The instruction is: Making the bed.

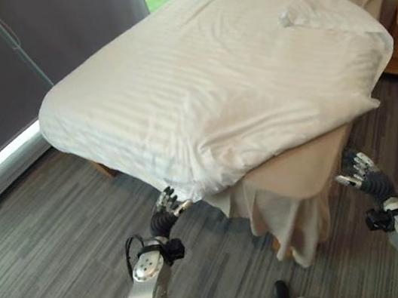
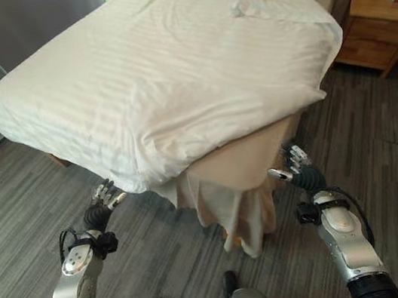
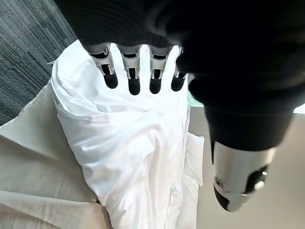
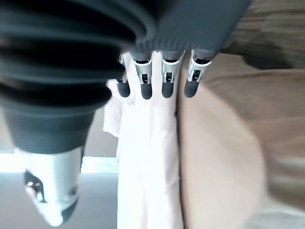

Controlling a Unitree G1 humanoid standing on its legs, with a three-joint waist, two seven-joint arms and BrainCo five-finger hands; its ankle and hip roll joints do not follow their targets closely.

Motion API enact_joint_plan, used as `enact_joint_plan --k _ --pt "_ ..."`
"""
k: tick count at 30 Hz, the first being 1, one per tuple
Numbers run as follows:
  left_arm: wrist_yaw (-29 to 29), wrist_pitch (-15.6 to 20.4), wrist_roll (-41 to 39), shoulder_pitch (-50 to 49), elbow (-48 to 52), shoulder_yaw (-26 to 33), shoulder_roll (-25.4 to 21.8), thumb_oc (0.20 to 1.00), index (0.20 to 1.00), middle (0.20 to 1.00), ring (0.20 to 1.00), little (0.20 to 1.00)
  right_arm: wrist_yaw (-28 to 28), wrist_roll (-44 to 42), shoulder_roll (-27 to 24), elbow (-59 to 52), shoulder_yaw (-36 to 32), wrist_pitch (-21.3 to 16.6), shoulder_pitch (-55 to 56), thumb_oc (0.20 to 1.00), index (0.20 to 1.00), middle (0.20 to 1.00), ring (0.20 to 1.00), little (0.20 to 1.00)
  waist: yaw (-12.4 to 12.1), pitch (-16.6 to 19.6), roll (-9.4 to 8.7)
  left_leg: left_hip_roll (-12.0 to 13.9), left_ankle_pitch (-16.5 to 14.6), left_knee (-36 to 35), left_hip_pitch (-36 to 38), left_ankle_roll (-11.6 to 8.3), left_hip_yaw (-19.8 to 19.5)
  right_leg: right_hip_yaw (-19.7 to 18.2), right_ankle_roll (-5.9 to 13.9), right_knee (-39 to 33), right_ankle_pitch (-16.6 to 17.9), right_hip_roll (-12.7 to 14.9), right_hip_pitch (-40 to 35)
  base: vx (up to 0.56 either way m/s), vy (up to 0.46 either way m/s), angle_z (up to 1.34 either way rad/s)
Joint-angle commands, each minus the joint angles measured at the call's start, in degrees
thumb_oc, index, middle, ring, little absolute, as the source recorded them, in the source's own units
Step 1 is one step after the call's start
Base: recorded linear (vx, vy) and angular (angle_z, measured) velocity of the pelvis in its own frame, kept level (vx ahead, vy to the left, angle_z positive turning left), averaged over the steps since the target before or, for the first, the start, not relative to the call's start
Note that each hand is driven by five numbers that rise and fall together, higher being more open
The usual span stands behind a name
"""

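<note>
We see the white duvet (image 1: 210, 78) spread over the bed (image 2: 244, 164), its corner drooping just past our left robot hand (image 1: 167, 202), fingers straight and relaxed, holding nothing. Our right robot hand (image 2: 296, 161) hangs spread beside the tan mattress corner, white sheet (image 2: 219, 203) dangling between both hands.
</note>
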State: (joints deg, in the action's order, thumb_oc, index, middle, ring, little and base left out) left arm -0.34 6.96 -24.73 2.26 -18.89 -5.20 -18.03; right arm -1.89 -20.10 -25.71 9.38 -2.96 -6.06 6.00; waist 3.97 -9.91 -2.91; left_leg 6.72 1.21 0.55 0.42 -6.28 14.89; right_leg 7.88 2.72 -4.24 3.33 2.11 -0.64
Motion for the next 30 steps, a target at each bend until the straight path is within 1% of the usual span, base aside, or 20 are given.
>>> enact_joint_plan --k 1,2,3,4,7,8,9,10,13,14,15,19,21,22,23,25,26,27,29,30 --pt "-0.1 2.9 -0.7 -0.1 2.6 0.2 -2.0 1.0 1.0 1.0 1.0 1.0 0.2 2.0 -0.6 -3.3 -1.2 -2.7 0.9 1.0 1.0 1.0 1.0 1.0 -0.7 5.6 0.6 -2.4 4.1 -4.5 2.0 2.18 -2.3 -3.8 3.37 4.1 -2.5 3.6 -3.3 0.18 0.16 -0.03" --pt "-0.1 3.0 -0.1 -0.3 2.7 0.5 -2.4 1.0 1.0 1.0 1.0 1.0 0.0 0.2 0.8 -2.5 -1.5 -2.8 0.9 1.0 1.0 1.0 1.0 1.0 -0.5 6.3 0.95 -3.0 3.1 -5.5 3.1 2.76 -2.0 -3.6 3.83 3.7 -2.2 3.9 -3.3 0.13 0.114 -0.15" --pt "-0.1 3.0 -0.1 -0.4 2.7 0.5 -2.5 1.0 1.0 1.0 1.0 1.0 0.0 0.1 0.9 -2.5 -1.5 -2.8 0.9 1.0 1.0 1.0 1.0 1.0 -0.5 6.3 0.93 -3.1 3.1 -5.5 3.2 2.78 -2.0 -3.7 3.86 3.6 -2.2 4.0 -3.4 0.14 0.155 -0.16" --pt "0.4 3.2 0.0 -0.8 2.9 1.1 -2.8 1.0 1.0 1.0 1.0 1.0 -0.7 -3.3 2.9 -2.0 -0.9 -3.3 1.0 1.0 1.0 1.0 1.0 1.0 -0.5 6.7 1.09 -3.6 2.4 -5.5 3.3 3.13 -1.6 -3.7 4.23 3.2 -1.9 4.5 -3.4 0.05 0.085 -0.09" --pt "0.7 3.1 0.1 -1.3 3.4 2.1 -3.3 1.0 1.0 1.0 1.0 1.0 -0.5 -3.0 3.3 -1.5 -0.2 -2.9 1.1 1.0 1.0 1.0 1.0 1.0 -0.7 6.7 1.04 -3.9 1.9 -5.5 3.4 3.35 -1.3 -4.2 4.57 3.0 -1.6 4.8 -3.3 0.06 0.089 0.0" --pt "0.6 3.2 0.0 -1.7 3.9 2.5 -3.4 1.0 1.0 1.0 1.0 1.0 -0.9 -4.4 3.8 -1.8 -0.2 -2.9 1.4 1.0 1.0 1.0 1.0 1.0 -0.8 6.7 0.99 -3.9 1.8 -5.5 3.5 3.46 -1.2 -4.4 4.6 3.0 -1.4 4.8 -3.1 0.04 0.075 -0.11" --pt "0.5 2.8 3.5 2.7 8.1 -0.9 -5.2 1.0 1.0 1.0 1.0 1.0 2.5 -6.1 6.4 -0.5 -3.4 -2.7 3.0 1.0 1.0 1.0 1.0 1.0 -2.2 3.2 1.52 -6.1 0.2 -5.5 6.3 4.33 -5.6 -4.6 8.86 5.2 5.0 9.1 3.0 0.11 -0.078 -0.1" --pt "1.3 2.9 3.2 2.0 6.5 0.0 -4.4 1.0 1.0 1.0 1.0 1.0 2.4 -7.6 6.8 -1.1 -2.7 -3.4 3.6 1.0 1.0 1.0 1.0 1.0 -2.7 4.3 1.06 -5.7 0.0 -5.5 6.4 3.8 -6.2 -4.6 8.35 3.3 4.2 7.5 1.9 0.14 -0.144 -0.09" --pt "0.9 3.0 1.9 0.6 6.4 1.1 -3.6 1.0 1.0 1.0 1.0 1.0 1.6 -10.5 7.6 -1.8 -3.8 -4.2 3.3 1.0 1.0 1.0 1.0 1.0 -2.6 5.0 1.43 -5.3 0.2 -5.5 6.2 3.29 -7.1 -4.1 7.66 2.4 4.0 6.7 0.7 0.12 -0.162 0.12" --pt "0.3 2.6 2.4 -0.4 6.3 1.8 -4.6 1.0 1.0 1.0 1.0 1.0 1.0 -9.1 6.4 -1.6 -4.1 -3.8 3.0 1.0 1.0 1.0 1.0 1.0 -2.3 5.5 2.13 -4.7 0.4 -5.5 6.2 2.67 -8.2 -4.0 6.33 0.1 2.4 5.5 -1.3 0.08 -0.158 0.13" --pt "0.4 2.5 2.8 0.0 6.4 1.6 -4.9 1.0 1.0 1.0 1.0 1.0 0.8 -9.0 6.1 -1.2 -3.8 -3.6 3.0 1.0 1.0 1.0 1.0 1.0 -2.2 5.5 2.21 -4.5 0.4 -5.5 6.2 2.46 -8.7 -4.2 5.93 -0.2 2.2 5.1 -1.5 0.1 -0.206 0.11" --pt "0.3 2.6 1.1 1.6 7.0 1.3 -4.9 1.0 1.0 1.0 1.0 1.0 -0.2 -9.9 5.9 -0.9 -3.4 -3.0 3.5 1.0 1.0 1.0 1.0 1.0 -2.0 5.8 2.36 -3.6 0.7 -5.5 6.0 1.86 -9.2 -4.6 5.63 -0.8 1.6 4.2 -1.7 0.04 -0.087 -0.01" --pt "0.2 2.9 0.9 4.3 7.8 0.4 -5.4 1.0 1.0 1.0 1.0 1.0 -0.8 -10.2 5.7 -0.5 -2.7 -2.8 3.9 1.0 1.0 1.0 1.0 1.0 -1.4 6.1 2.49 -3.3 0.7 -5.5 6.1 1.62 -8.7 -4.9 5.34 -0.8 1.4 3.7 -1.9 0.06 -0.079 -0.05" --pt "1.0 3.1 2.1 8.4 8.0 -0.9 -6.6 1.0 1.0 1.0 1.0 1.0 -1.4 -10.7 5.5 -0.8 -2.3 -2.5 4.7 1.0 1.0 1.0 1.0 1.0 -0.5 6.2 2.63 -2.9 0.8 -5.5 6.3 1.29 -8.2 -5.0 5.08 -0.8 1.1 3.2 -2.0 0.06 -0.068 -0.06" --pt "1.0 3.1 2.1 8.5 7.9 -0.9 -6.6 1.0 1.0 1.0 1.0 1.0 -1.4 -10.7 5.5 -0.9 -2.3 -2.5 4.7 1.0 1.0 1.0 1.0 1.0 -0.5 6.2 2.63 -2.8 0.8 -5.5 6.3 1.28 -8.2 -5.0 5.07 -0.8 1.1 3.2 -2.0 0.05 -0.063 -0.05" --pt "2.2 3.2 3.1 13.7 7.1 -2.8 -7.3 1.0 1.0 1.0 1.0 1.0 -2.0 -10.9 5.3 -1.1 -1.9 -2.3 5.4 1.0 1.0 1.0 1.0 1.0 0.6 6.2 2.86 -2.5 0.9 -5.5 6.3 0.88 -7.6 -5.0 4.96 -0.8 0.8 2.9 -2.0 0.04 -0.032 -0.08" --pt "2.7 3.2 3.4 16.2 6.2 -3.7 -7.4 1.0 1.0 1.0 1.0 1.0 -2.1 -10.9 5.1 -1.1 -1.8 -2.1 5.7 1.0 1.0 1.0 1.0 1.0 1.2 6.2 2.96 -2.4 0.8 -5.5 6.3 0.73 -7.2 -5.1 4.95 -0.8 0.7 2.7 -2.0 0.06 -0.028 -0.07" --pt "3.5 2.6 4.7 20.7 4.1 -5.3 -8.0 1.0 1.0 1.0 1.0 1.0 -2.3 -11.1 4.5 -1.0 -1.9 -1.6 6.4 1.0 1.0 1.0 1.0 1.0 2.5 6.4 3.13 -2.3 0.7 -5.5 6.5 0.48 -6.3 -5.2 4.99 -0.8 0.5 2.4 -1.8 0.04 -0.018 -0.06" --pt "4.3 2.3 5.5 22.9 2.7 -5.8 -8.3 1.0 1.0 1.0 1.0 1.0 -2.4 -11.1 4.3 -1.2 -1.8 -1.3 6.7 1.0 1.0 1.0 1.0 1.0 3.0 6.5 3.21 -2.2 0.7 -5.5 6.6 0.39 -6.0 -5.4 5.04 -0.8 0.5 2.3 -1.8 0.06 -0.014 -0.12" --pt "6.1 1.9 9.0 28.7 -1.0 -7.1 -9.8 1.0 1.0 1.0 1.0 1.0 -3.0 -11.2 3.6 -1.2 -1.8 -0.8 7.3 1.0 1.0 1.0 1.0 1.0 4.3 6.6 3.33 -1.9 0.5 -5.5 6.8 0.27 -4.9 -5.9 5.33 -0.8 0.5 2.0 -1.4 0.07 -0.01 -0.27"
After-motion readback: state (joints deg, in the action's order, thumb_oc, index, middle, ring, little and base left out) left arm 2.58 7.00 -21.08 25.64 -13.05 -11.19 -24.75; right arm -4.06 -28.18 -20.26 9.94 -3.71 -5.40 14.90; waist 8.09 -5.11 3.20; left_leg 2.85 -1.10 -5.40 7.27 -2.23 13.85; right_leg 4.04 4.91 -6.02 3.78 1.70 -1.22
